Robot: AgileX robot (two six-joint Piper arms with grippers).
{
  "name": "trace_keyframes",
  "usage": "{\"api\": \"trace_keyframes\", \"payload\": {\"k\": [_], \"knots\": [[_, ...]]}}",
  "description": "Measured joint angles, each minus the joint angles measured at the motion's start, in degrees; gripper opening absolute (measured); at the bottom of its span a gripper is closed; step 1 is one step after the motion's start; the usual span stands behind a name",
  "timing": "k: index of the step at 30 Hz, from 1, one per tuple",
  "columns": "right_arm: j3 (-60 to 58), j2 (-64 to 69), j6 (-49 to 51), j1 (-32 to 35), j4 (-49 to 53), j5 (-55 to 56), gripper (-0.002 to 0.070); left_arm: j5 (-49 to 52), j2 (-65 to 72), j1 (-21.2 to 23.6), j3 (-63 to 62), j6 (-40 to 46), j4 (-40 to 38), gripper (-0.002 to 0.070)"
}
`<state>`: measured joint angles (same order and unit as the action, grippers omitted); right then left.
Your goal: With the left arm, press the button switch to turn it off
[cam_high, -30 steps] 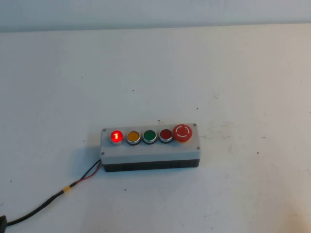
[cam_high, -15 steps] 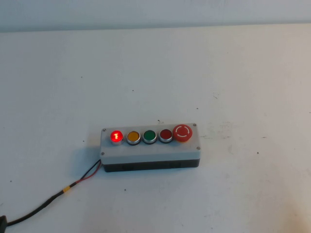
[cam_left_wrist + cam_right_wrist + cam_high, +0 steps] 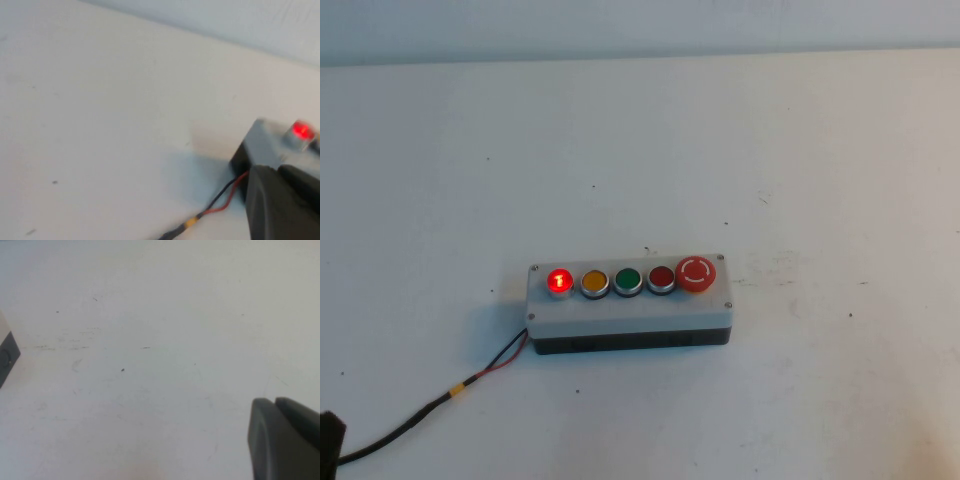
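The button switch (image 3: 559, 281) glows bright red at the left end of the row on the grey box (image 3: 630, 312), beside the yellow button (image 3: 594, 282). It also shows glowing in the left wrist view (image 3: 302, 131). A black part of the left arm (image 3: 328, 440) shows at the lower left corner of the high view, well short of the box. My left gripper (image 3: 276, 169) has its fingers together and empty, near the box's left end (image 3: 262, 145). My right gripper (image 3: 274, 401) is shut and empty over bare table, out of the high view.
The row also holds a green button (image 3: 628, 281), a darker red button (image 3: 662, 278) and a big red mushroom button (image 3: 696, 272). A black and red cable (image 3: 440, 400) runs from the box's left end to the lower left. The box's end shows in the right wrist view (image 3: 6, 352).
A black part of the left arm has risen into the lower left corner of the high view. The box and the glowing button are unchanged.
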<state>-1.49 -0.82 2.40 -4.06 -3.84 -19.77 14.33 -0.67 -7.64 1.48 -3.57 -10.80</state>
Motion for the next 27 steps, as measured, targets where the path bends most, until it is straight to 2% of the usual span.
{"api": "trace_keyframes", "payload": {"k": [4, 9, 13, 20, 24, 27], "knots": [[0.0, 0.0, 0.0, 0.0, 0.0, 0.0, -0.0016, -6.4, 0.0, 0.0, 0.0, -3.9, -8.6, -0.0002], [0.0, 0.0, 0.0, 0.0, 0.0, 0.0, -0.0016, -8.8, 0.0, 0.0, -0.6, -5.0, -10.9, -0.0002], [0.0, 0.0, 0.0, 0.0, 0.0, 0.0, -0.0016, 2.8, 5.8, 0.0, -10.3, -5.4, -9.3, -0.0002], [0.0, 0.0, 0.0, 0.0, 0.0, 0.0, -0.0016, 32.0, 28.3, 0.0, -33.2, -2.4, 0.3, -0.0002], [0.0, 0.0, 0.0, 0.0, 0.0, 0.0, -0.0016, 39.9, 41.6, 0.0, -43.6, 3.9, 1.3, -0.0002], [0.0, 0.0, 0.0, 0.0, 0.0, 0.0, -0.0016, 41.6, 51.0, 0.0, -49.5, 9.2, 0.4, -0.0002]]}}
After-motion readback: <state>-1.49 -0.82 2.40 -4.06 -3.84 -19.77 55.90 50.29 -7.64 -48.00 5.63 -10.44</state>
